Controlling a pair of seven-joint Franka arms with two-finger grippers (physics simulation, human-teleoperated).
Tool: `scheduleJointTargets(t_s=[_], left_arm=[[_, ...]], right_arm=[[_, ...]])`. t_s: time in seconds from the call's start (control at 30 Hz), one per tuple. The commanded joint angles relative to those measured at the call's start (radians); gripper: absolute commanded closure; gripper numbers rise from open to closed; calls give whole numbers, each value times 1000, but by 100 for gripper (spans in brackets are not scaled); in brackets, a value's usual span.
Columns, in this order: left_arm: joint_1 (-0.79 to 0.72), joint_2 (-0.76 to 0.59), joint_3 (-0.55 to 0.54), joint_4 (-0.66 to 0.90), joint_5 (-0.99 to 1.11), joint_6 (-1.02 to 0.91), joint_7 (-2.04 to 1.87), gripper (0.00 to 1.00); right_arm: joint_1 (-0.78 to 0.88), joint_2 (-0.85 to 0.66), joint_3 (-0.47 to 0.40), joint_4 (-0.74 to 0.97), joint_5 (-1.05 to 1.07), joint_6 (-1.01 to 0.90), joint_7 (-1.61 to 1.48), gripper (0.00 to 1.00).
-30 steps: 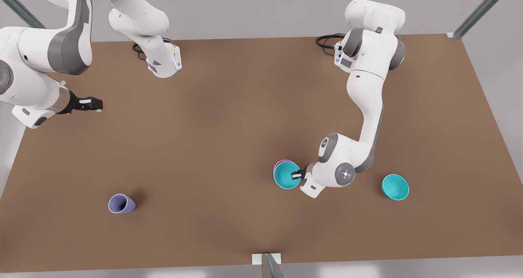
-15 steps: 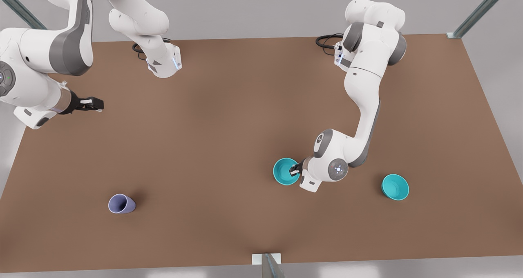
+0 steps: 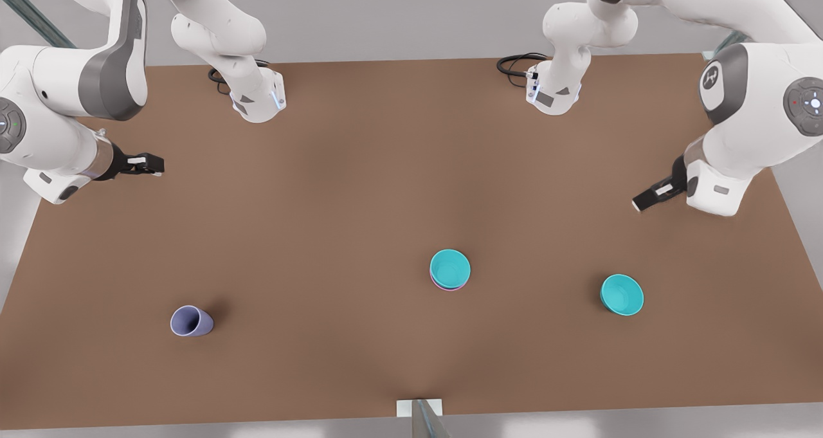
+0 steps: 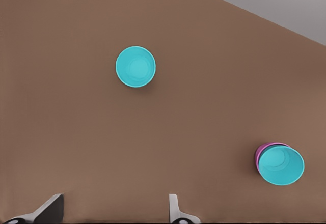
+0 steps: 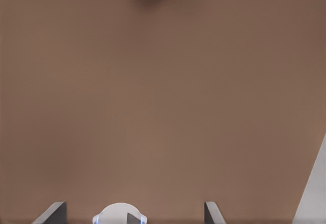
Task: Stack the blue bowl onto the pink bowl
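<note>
So the left gripper [image 3: 645, 202] had let go and pulled way back from the pink bowl [image 3: 448, 287], jaws apart. The blue bowl [image 3: 449, 268] sat nested in it, so stacking looked done. The right gripper [image 3: 149, 163] waited far off, jaws apart too.

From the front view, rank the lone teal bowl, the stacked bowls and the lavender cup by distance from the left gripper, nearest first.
Left gripper, open, hangs at the front view's right.
1. The lone teal bowl, just below it, right side.
2. The blue bowl nested in the pink bowl, mid-table.
3. The lavender cup, far left.
</note>
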Motion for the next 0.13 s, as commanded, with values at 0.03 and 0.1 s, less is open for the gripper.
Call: scheduleJointTargets(t_s=[0.03, 0.1], left_arm=[[10, -20, -20, -1, 54, -125, 509, 0], [9, -22, -20, -1, 54, -125, 509, 0]], right_arm=[[0, -1, 0, 0, 0, 0, 0, 0], [0, -1, 0, 0, 1, 0, 0, 0]])
